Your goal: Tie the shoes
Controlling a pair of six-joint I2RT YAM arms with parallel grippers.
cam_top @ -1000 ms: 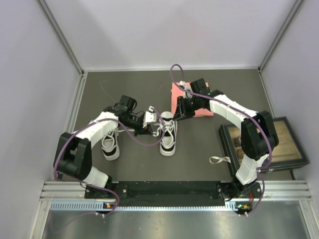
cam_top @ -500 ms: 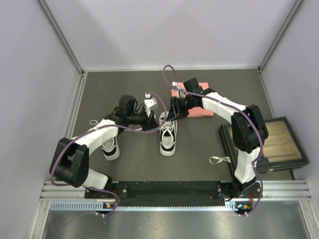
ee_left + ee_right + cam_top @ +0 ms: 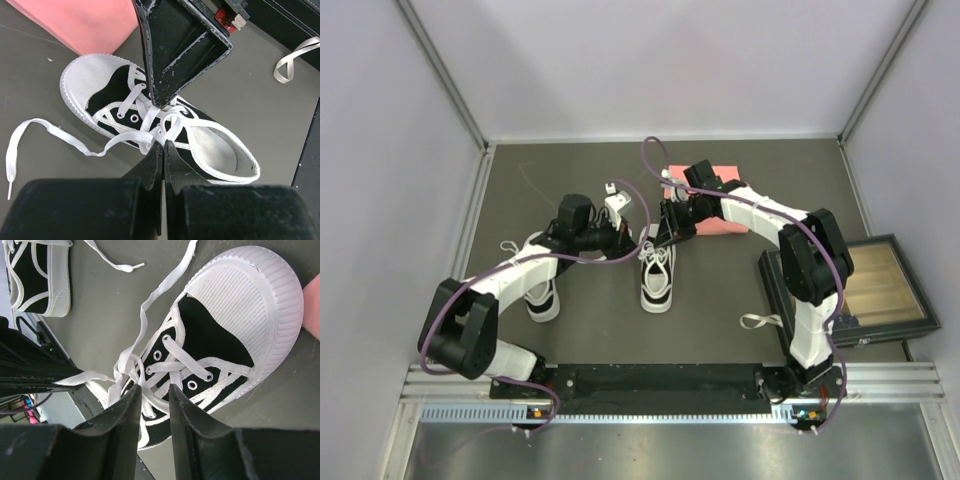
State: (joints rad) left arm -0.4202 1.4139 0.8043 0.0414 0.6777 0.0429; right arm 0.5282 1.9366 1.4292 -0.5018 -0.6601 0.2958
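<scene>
Centre sneaker (image 3: 657,278): on the tabletop (image 3: 720,310), toe just beside a pink block (image 3: 75,20).
Second sneaker (image 3: 540,292): well apart, partly under the left arm.
Left pincer (image 3: 161,146): closed on a white lace (image 3: 50,131) of the centre sneaker.
Right pincer (image 3: 151,392): narrow gap, tips over the same lacing.

Two shoes (image 3: 657,280), one pink pad (image 3: 728,228), one framed tray (image 3: 910,292), one white strap (image 3: 757,321), two arms (image 3: 520,270).

Upright black-and-white sneakers (image 3: 657,280), laces (image 3: 60,134) loose
</scene>
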